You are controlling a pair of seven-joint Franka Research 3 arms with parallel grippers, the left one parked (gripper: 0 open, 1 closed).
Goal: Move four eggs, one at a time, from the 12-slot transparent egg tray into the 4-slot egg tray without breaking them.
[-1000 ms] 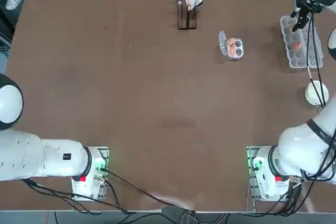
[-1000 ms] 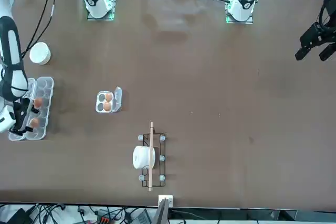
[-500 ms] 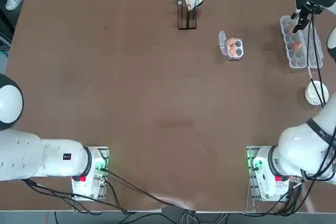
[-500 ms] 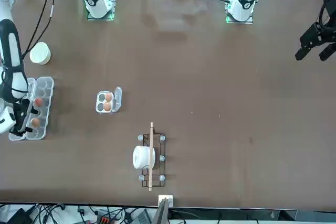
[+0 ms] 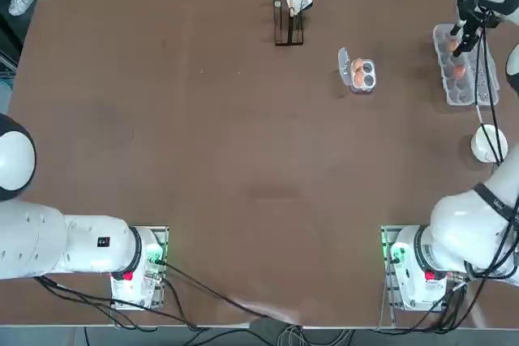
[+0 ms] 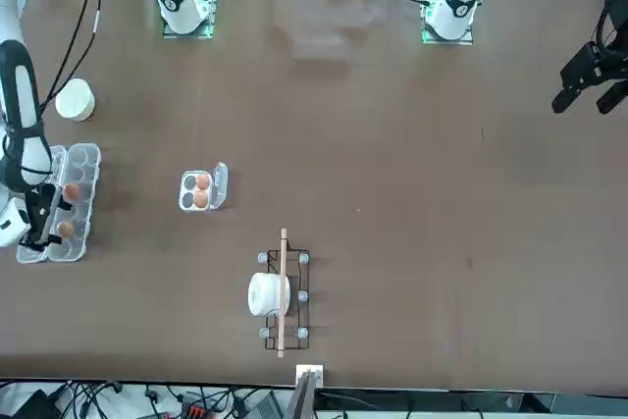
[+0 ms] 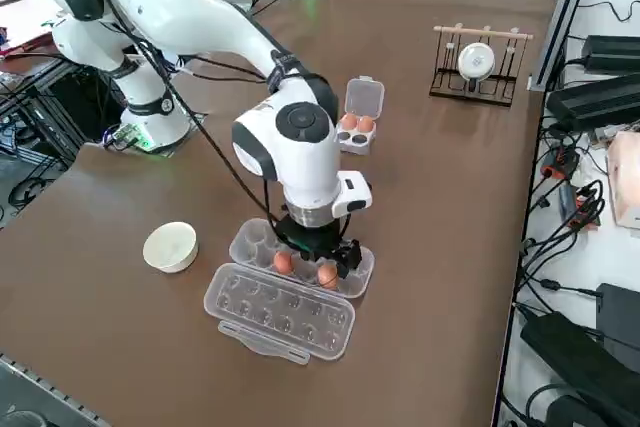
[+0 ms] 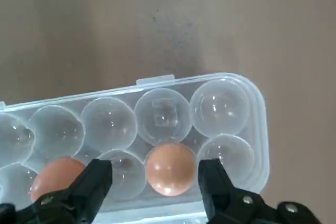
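The 12-slot transparent egg tray (image 5: pixel 463 93) (image 7: pixel 251 242) lies at the table's right edge with its lid (image 7: pixel 281 313) folded open. Two brown eggs sit in it, one (image 8: pixel 169 168) between my fingers and one (image 8: pixel 55 178) two cups away. My right gripper (image 8: pixel 155 171) (image 7: pixel 322 251) hangs open just over the tray, its fingers (image 8: pixel 88 186) straddling the first egg without touching it. The 4-slot egg tray (image 5: pixel 370 79) (image 7: pixel 364 96) stands farther left and holds two eggs (image 5: pixel 357 65) (image 5: pixel 358 79).
A round white bowl (image 5: pixel 489 144) (image 7: pixel 170 246) sits near the long tray, toward the robot. A wire rack with a white roll (image 5: pixel 290 4) (image 7: pixel 477 60) stands at the far edge. Cables and power bricks (image 7: pixel 590 97) lie beyond the table's far edge.
My right gripper has shifted a little along the 12-slot tray toward the egg and stayed open. The eggs and both trays have not moved.
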